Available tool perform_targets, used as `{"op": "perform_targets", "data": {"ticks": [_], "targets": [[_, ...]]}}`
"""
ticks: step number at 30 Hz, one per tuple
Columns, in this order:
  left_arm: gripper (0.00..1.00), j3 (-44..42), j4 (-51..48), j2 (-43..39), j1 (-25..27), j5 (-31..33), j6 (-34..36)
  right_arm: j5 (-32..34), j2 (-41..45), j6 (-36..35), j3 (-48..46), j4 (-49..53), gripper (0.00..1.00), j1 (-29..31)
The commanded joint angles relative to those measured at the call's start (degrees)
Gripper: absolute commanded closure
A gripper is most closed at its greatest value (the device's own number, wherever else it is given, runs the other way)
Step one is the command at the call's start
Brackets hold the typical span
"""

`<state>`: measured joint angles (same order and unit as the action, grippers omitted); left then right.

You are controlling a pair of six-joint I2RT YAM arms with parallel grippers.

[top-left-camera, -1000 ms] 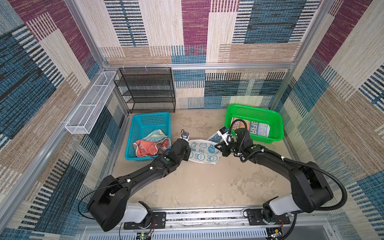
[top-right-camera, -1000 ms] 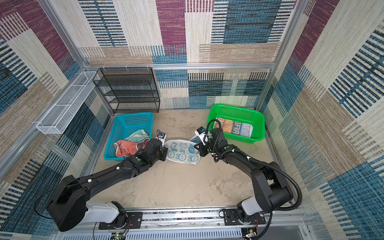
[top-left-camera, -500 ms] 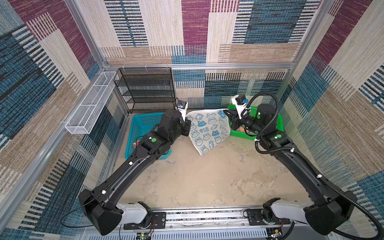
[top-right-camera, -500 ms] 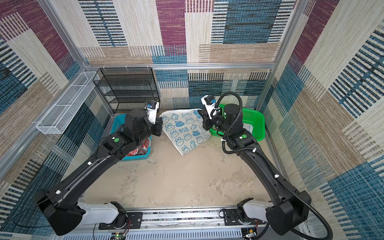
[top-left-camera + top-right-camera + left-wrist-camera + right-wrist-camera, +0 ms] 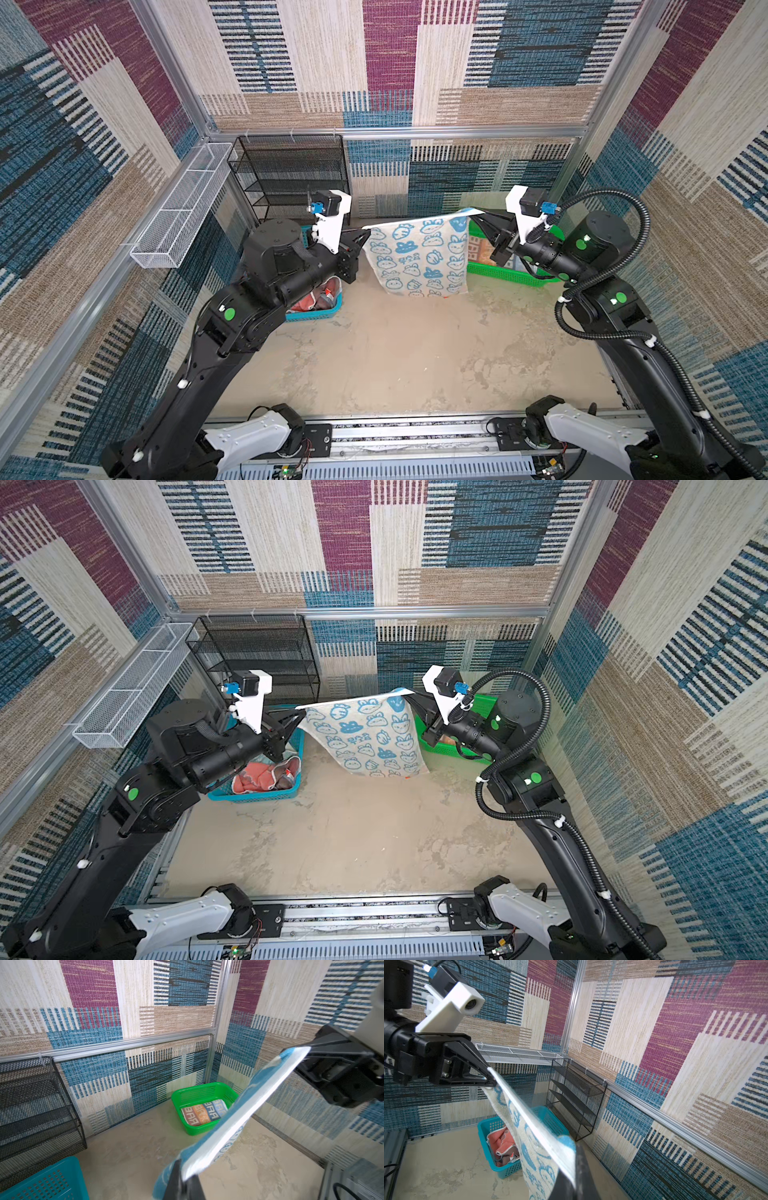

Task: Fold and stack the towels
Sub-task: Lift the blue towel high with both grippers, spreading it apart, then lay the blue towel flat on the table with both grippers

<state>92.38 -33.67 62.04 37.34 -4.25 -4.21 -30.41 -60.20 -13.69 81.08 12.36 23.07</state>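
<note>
A cream towel with blue rabbit faces (image 5: 419, 257) (image 5: 370, 737) hangs spread above the table, its top edge pulled taut between both grippers. My left gripper (image 5: 365, 230) (image 5: 182, 1178) is shut on its left top corner. My right gripper (image 5: 473, 214) (image 5: 571, 1178) is shut on the right top corner. The towel's lower edge hangs close to the table. A crumpled coral towel (image 5: 316, 297) (image 5: 502, 1142) lies in the blue basket (image 5: 320, 313). A folded orange-and-blue lettered towel (image 5: 204, 1113) lies in the green basket (image 5: 199, 1091).
A black mesh shelf rack (image 5: 291, 178) stands at the back left. A white wire basket (image 5: 183, 208) hangs on the left wall. The beige tabletop (image 5: 395, 353) lies below the towel, and the arm rail (image 5: 415, 432) runs along the front edge.
Both grippers have risen from the table with the rabbit towel and moved apart. The towel, bunched a second ago, now hangs flat and stretched between them.
</note>
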Motion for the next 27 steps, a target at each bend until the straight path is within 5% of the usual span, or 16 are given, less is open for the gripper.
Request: {"op": "perform_targets", "data": {"ticks": [1, 7, 16, 27], "targets": [[1.00, 0.02, -0.81, -2.31, -0.08, -2.43, -2.03, -1.91, 0.78, 1.89, 0.75, 0.06, 1.00, -0.05], [1.00, 0.81, -0.79, -3.68, -0.08, 0.99, -0.58, 2.79, 0.38, 3.95, 0.24, -0.16, 1.00, -0.09], [1.00, -0.93, 0.41, 4.20, -1.22, 17.61, 4.96, 12.05, -7.44, 3.35, -4.71, -3.45, 1.00, -0.51], [1.00, -3.37, 11.94, 21.88, -11.98, 16.99, 3.34, 15.44, -25.89, 3.94, -5.64, -13.36, 1.00, -4.62]]}}
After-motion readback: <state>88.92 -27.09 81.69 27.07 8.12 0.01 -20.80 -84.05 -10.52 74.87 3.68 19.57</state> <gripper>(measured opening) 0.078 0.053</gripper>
